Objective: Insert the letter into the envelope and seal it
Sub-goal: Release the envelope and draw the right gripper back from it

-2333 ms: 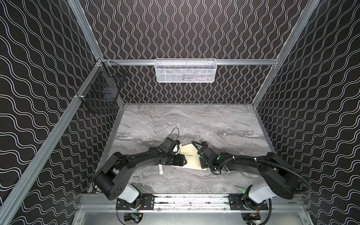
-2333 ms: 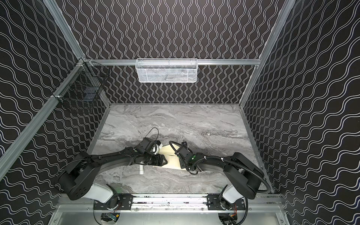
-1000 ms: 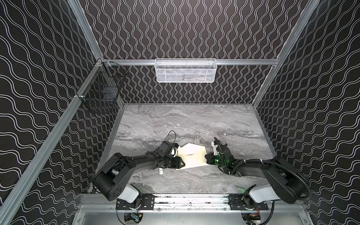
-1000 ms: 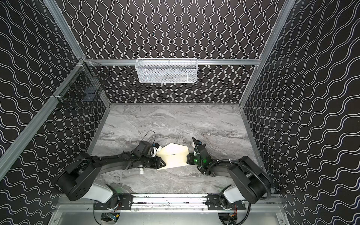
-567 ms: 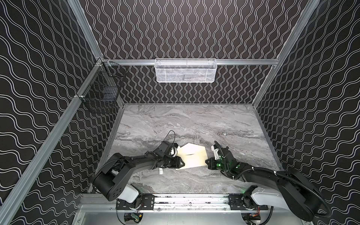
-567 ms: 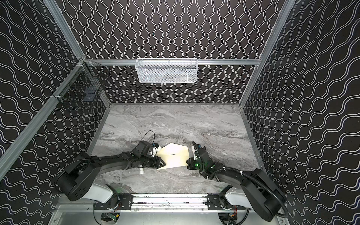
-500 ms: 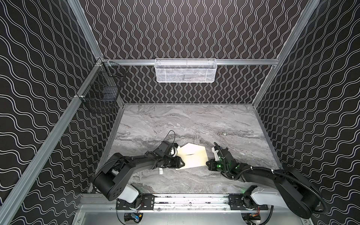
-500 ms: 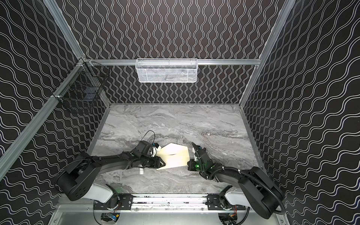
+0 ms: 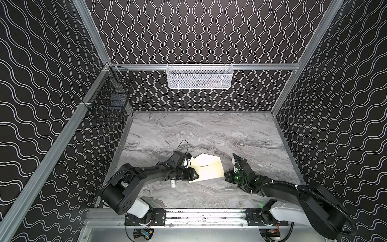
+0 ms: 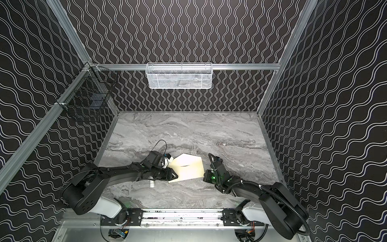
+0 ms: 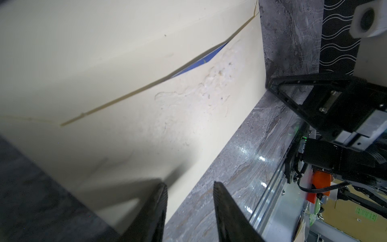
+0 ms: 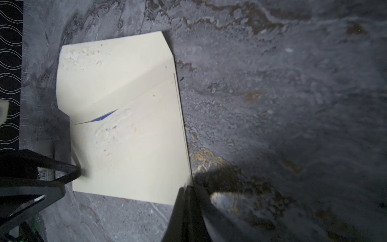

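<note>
In both top views the envelope (image 9: 207, 170) lies flat on the grey marble table (image 9: 188, 130), near the front edge and about midway between the arms. Its angled flap points toward the far left. The left gripper (image 9: 195, 176) sits low at the envelope's near-left edge, and the right gripper (image 9: 225, 175) is at its near-right corner. A small white cylinder (image 9: 173, 184) lies on the table under the left arm, just beside the envelope.

In the other top view, the envelope (image 10: 188, 169) lies between the left gripper (image 10: 174, 175) and the right gripper (image 10: 204, 177).

In the left wrist view the left gripper (image 11: 189, 186) has its jaws apart. One finger is over the envelope (image 11: 125, 62) and the other over bare table beyond its edge. The flap is not stuck down. The letter (image 11: 201, 60) is inside, and only a thin blue strip of it shows in the gap under the flap.

In the right wrist view the right gripper (image 12: 186, 194) has its jaws pressed together, with the tip at the corner of the envelope (image 12: 129, 150). The same blue sliver of the letter (image 12: 102, 117) shows at the flap opening.
</note>
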{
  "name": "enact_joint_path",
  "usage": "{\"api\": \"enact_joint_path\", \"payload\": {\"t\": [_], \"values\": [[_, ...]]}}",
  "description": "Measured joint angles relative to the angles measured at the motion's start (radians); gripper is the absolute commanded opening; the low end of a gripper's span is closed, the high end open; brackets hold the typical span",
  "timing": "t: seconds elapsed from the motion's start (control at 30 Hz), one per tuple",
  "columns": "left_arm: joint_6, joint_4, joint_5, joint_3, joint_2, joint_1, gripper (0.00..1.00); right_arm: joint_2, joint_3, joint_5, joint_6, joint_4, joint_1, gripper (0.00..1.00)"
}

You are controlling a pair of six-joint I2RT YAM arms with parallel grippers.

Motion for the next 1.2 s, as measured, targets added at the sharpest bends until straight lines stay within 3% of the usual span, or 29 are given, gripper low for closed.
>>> {"api": "enact_joint_path", "payload": {"t": [0.33,0.57,0.73,1.03,1.2], "values": [[0.000,-0.007,0.010,0.018,0.011,0.002,0.44,-0.094,0.069,-0.017,-0.059,-0.123,-0.002,0.00],[0.003,-0.031,0.003,0.034,0.011,0.001,0.44,0.015,0.081,-0.070,-0.071,-0.089,0.023,0.00],[0.004,-0.035,-0.001,0.035,0.012,0.002,0.44,0.039,0.034,-0.063,-0.042,-0.025,-0.015,0.00],[0.011,-0.050,-0.004,0.050,0.018,0.002,0.46,-0.106,0.030,-0.017,-0.023,-0.178,-0.028,0.00],[0.026,-0.079,-0.020,0.079,0.025,0.002,0.49,-0.135,0.059,-0.010,-0.055,-0.189,-0.028,0.11]]}}
